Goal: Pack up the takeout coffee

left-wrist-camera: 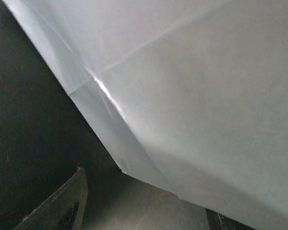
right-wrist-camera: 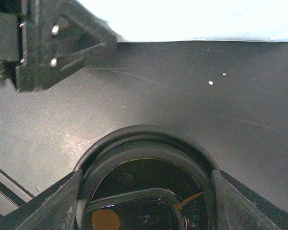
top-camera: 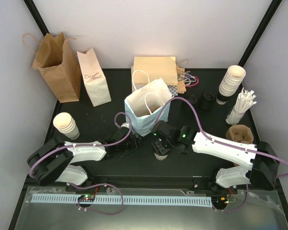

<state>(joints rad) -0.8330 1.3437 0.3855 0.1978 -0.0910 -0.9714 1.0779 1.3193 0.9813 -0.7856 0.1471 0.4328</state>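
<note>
Two robot arms reach over a matte black table (top-camera: 101, 160) towards a pale blue-white paper bag (top-camera: 146, 115) standing open at its middle, white loop handles upright.

The right gripper (top-camera: 161, 146) points down just in front of the bag. Its dark, wedge-shaped fingers (right-wrist-camera: 53, 206) are set fairly wide and press against opposite sides of the takeout coffee (right-wrist-camera: 144, 191), gripping it. From the wrist view only the cup's lid shows: round, glossy black plastic with a raised rim and a sunken centre, with small orange-brown marks on top. The cup sits close to the bag's near edge, outside it.

The left gripper (top-camera: 128, 140) lies low at the bag's near left corner. Its jaws stand wide, with only the finger tips (left-wrist-camera: 62, 206) showing at the bottom edges of the wrist view. The bag's smooth, creased wall fills the space ahead, and nothing is seen pinched.

Further back stand a crinkled brown paper bag (top-camera: 57, 67), a narrow white bag with red script (top-camera: 93, 76) and a flat pile of tan bags (top-camera: 156, 69). Stacked cream cups (top-camera: 230, 81) rise at the right and a shorter stack (top-camera: 66, 124) at the left. Loose black lids (top-camera: 201, 101) sit near a bundle of white wrapped straws (top-camera: 241, 108).
</note>
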